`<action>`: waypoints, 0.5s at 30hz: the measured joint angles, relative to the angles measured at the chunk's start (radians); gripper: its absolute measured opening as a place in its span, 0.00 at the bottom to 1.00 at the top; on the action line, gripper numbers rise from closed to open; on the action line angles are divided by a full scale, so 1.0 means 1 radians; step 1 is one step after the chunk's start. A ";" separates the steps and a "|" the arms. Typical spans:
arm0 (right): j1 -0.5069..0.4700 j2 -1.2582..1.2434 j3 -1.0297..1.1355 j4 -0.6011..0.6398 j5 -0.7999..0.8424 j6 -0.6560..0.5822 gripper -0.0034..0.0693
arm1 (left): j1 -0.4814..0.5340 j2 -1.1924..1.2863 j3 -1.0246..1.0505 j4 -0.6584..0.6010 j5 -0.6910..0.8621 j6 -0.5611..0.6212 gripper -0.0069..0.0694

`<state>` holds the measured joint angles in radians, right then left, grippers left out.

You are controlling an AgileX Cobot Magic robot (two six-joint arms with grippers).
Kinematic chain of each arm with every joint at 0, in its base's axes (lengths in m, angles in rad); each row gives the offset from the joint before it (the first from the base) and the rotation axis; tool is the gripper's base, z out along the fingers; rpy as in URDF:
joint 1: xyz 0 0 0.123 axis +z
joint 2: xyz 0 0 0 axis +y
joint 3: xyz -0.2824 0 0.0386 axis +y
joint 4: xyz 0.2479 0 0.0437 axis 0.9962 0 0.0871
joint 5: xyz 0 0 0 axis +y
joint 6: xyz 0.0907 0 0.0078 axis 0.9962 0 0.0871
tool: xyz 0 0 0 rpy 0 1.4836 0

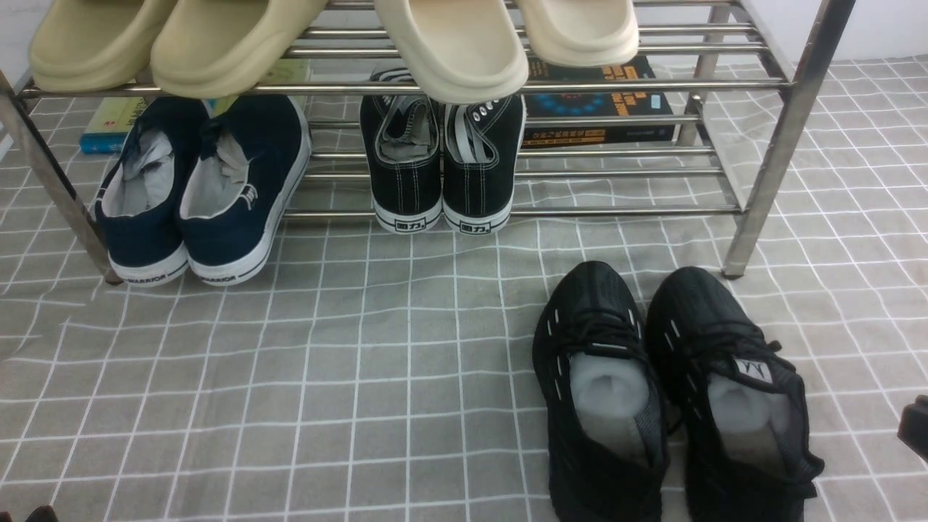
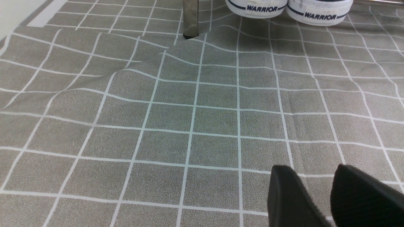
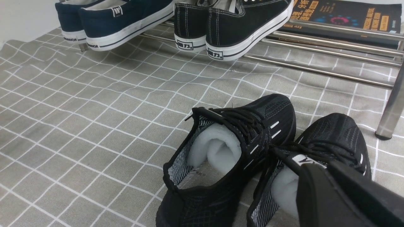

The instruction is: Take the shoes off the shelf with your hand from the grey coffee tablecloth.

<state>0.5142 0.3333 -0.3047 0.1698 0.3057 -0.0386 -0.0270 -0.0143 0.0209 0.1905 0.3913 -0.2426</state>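
The pair of all-black knit shoes (image 1: 602,319) stands on the grey gridded tablecloth (image 1: 326,348) in front of the steel shelf (image 1: 785,145), toes toward it, white stuffing inside. In the right wrist view both shoes (image 3: 268,110) lie just below and ahead of my right gripper (image 3: 318,168), whose fingers are pressed together with nothing between them. In the front view that gripper (image 1: 915,428) shows only at the right edge, apart from the shoes. My left gripper (image 2: 312,171) is open and empty over bare cloth, and only a sliver of it shows in the front view (image 1: 40,515).
Navy white-soled slip-ons (image 1: 196,188) and black canvas sneakers (image 1: 442,159) sit on the lower tier. Beige slippers (image 1: 217,43) rest on the top tier. Books (image 1: 594,101) lie behind the shelf. The shelf's front right leg stands close to the black shoes' toes.
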 joint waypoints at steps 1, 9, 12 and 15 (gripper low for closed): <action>0.000 0.000 0.000 0.000 0.000 0.000 0.13 | 0.000 0.000 0.000 0.000 0.000 0.000 0.40; 0.000 -0.011 0.000 -0.002 0.000 0.000 0.15 | 0.000 0.000 0.000 0.001 0.000 0.000 0.40; 0.000 -0.016 0.000 -0.007 0.000 0.000 0.15 | 0.000 0.000 0.000 0.001 0.000 0.000 0.40; 0.000 -0.016 0.000 -0.047 0.002 0.000 0.16 | 0.000 0.000 0.000 0.002 0.000 0.000 0.40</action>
<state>0.5142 0.3169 -0.3047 0.1225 0.3080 -0.0386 -0.0270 -0.0143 0.0209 0.1924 0.3913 -0.2426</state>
